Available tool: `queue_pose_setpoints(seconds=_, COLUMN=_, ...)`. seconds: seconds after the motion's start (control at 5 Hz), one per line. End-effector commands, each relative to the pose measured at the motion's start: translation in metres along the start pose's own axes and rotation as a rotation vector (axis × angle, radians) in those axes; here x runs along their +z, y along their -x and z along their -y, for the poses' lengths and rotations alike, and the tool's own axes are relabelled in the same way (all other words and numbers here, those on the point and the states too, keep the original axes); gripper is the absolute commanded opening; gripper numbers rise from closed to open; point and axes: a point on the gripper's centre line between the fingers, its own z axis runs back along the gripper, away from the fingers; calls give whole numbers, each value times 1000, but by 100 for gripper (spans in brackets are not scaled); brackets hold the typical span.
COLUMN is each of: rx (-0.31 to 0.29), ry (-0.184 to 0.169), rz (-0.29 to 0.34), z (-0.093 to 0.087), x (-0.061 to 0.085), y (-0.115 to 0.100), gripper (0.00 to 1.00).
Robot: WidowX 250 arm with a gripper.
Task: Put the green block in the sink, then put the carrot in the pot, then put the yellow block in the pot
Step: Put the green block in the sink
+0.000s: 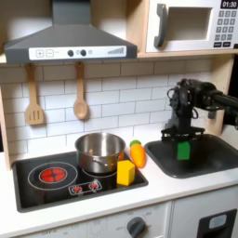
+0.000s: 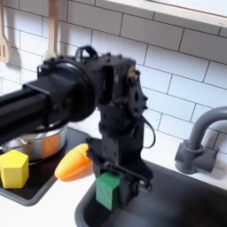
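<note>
Over the dark sink (image 1: 206, 160) — claw (image 2: 112, 180) clenching the cube-like green block (image 2: 107, 190).

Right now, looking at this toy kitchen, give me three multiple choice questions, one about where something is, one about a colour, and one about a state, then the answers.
1. Where is the green block?
A. In the pot
B. Over the sink, at the gripper
C. On the stovetop

2. What colour is the block beside the carrot?
A. Yellow
B. Blue
C. Red

3. What is inside the pot?
A. The carrot
B. The yellow block
C. Neither of them

Answers: 1 B, the gripper holds it above the sink. 2 A, the yellow block stands on the stovetop. 3 C, both sit outside the pot.
</note>
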Motion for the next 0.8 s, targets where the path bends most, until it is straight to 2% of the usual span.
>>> queue_pose_setpoints(seconds=0.0, rx=5, ry=54, rz=27, z=3, x=-22, y=1, gripper=0)
queue_pose_setpoints(seconds=0.2, rx=-6, ry=76, rz=84, z=8, x=-26, y=-6, gripper=0)
queue_pose_setpoints(seconds=0.6, rx=24, ry=129, rz=205, z=12, x=-41, y=-13, gripper=0)
